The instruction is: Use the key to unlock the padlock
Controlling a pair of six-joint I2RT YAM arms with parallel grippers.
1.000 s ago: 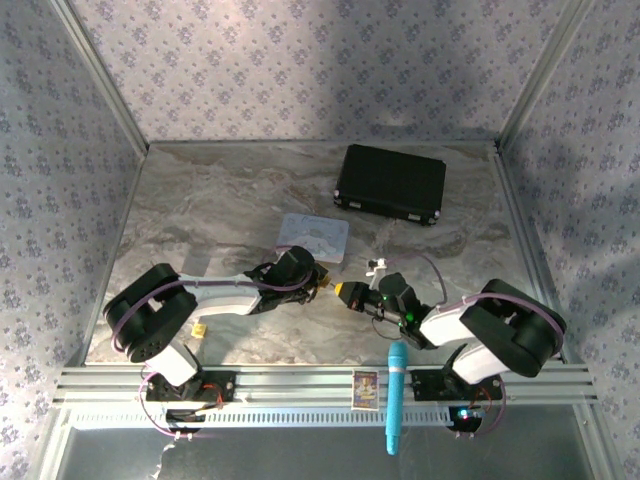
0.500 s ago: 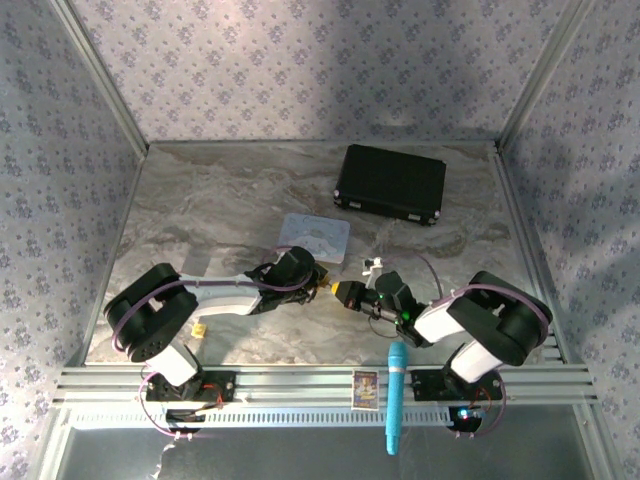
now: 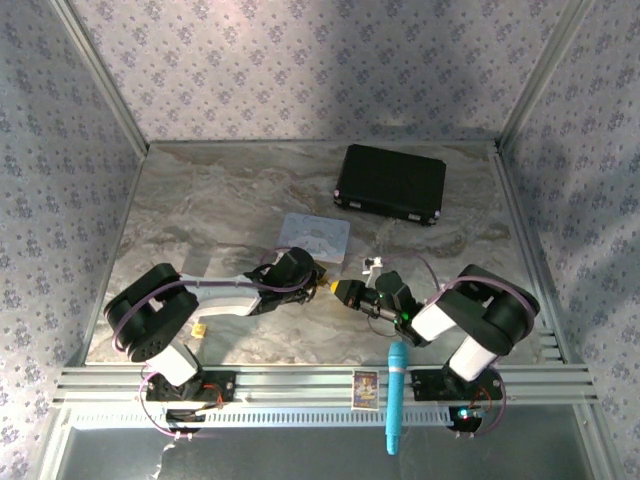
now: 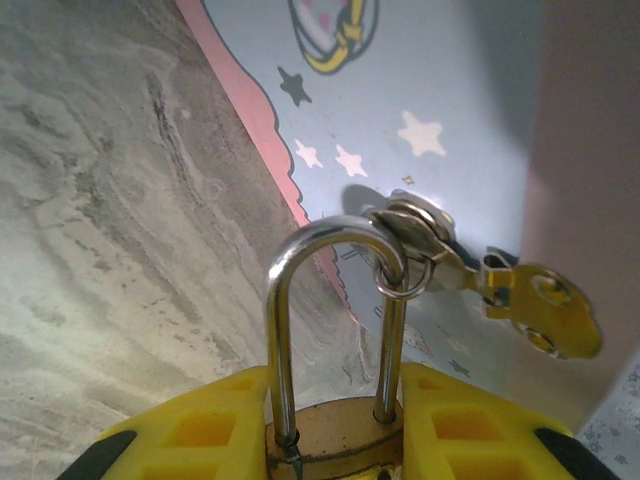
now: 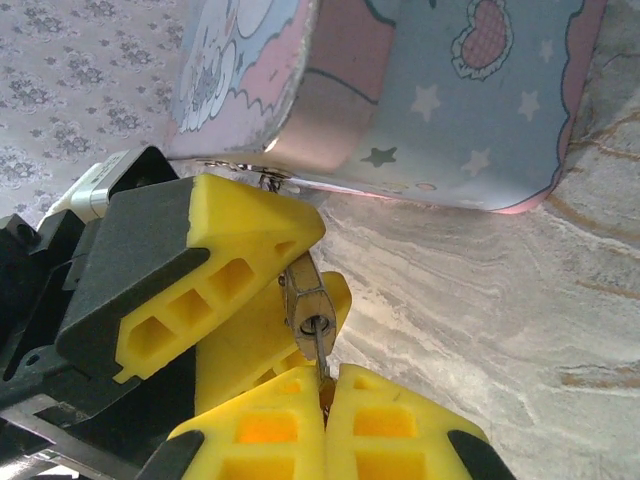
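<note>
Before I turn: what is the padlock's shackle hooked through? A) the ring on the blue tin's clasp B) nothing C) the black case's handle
A: the left wrist view shows the padlock, held in the left gripper, with its shackle passing through the small ring on the clasp of the pale blue tin.

The padlock — dull brass body, mirror-bright silver metal shackle — sits in the left gripper, matt yellow plastic. Behind the padlock the tin is glossy printed metal; under it, the table is matt and marble-patterned.
</note>
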